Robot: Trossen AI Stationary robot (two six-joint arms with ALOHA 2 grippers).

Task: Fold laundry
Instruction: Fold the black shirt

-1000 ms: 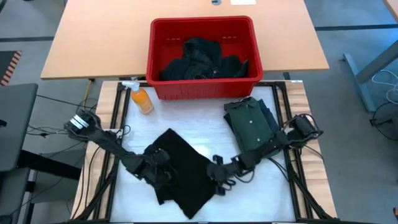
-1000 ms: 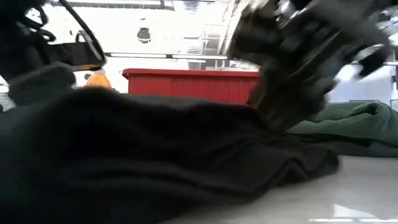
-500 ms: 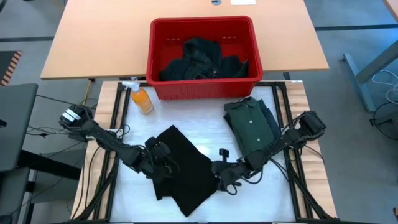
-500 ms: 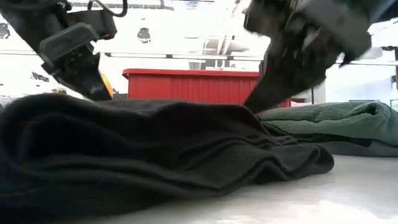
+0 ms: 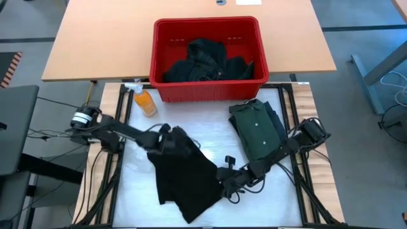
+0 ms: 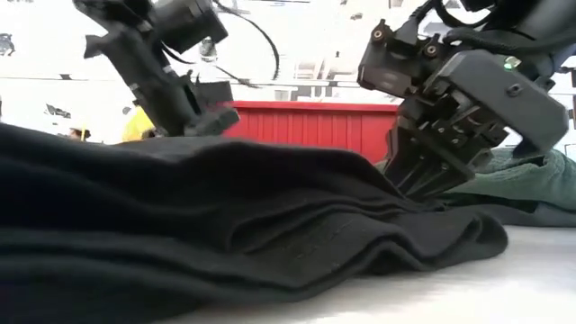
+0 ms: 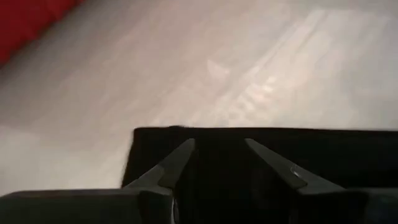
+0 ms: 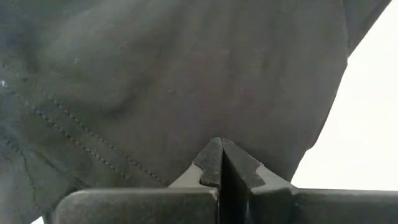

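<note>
A black garment (image 5: 186, 173) lies folded in several layers on the white table top; it fills the foreground of the low view (image 6: 225, 225). My left gripper (image 5: 166, 137) hovers open over its far corner, both fingertips over the cloth just short of its far edge (image 7: 249, 132); I cannot tell whether it touches. My right gripper (image 5: 226, 183) is shut at the garment's right edge. A folded green collared shirt (image 5: 255, 130) lies flat on the table to the right. More dark garments (image 5: 205, 62) sit in the red basket. My right gripper meets the black garment at its right edge (image 6: 396, 193) with its shut fingertips (image 8: 214, 155), slanting down from the table's right side. No cloth shows between the fingers. The garment lies flat on the table.
The red plastic basket (image 5: 159, 60) stands at the table's far edge. An orange spray bottle (image 5: 145, 102) lies near its left corner. Bare white table top shows between the black garment and the basket and along the near right side.
My left gripper has swung from the garment's near left part toward the table's far edge and now stands over its far corner. My right gripper has come down lower at the garment's right edge. The garment has kept its place.
</note>
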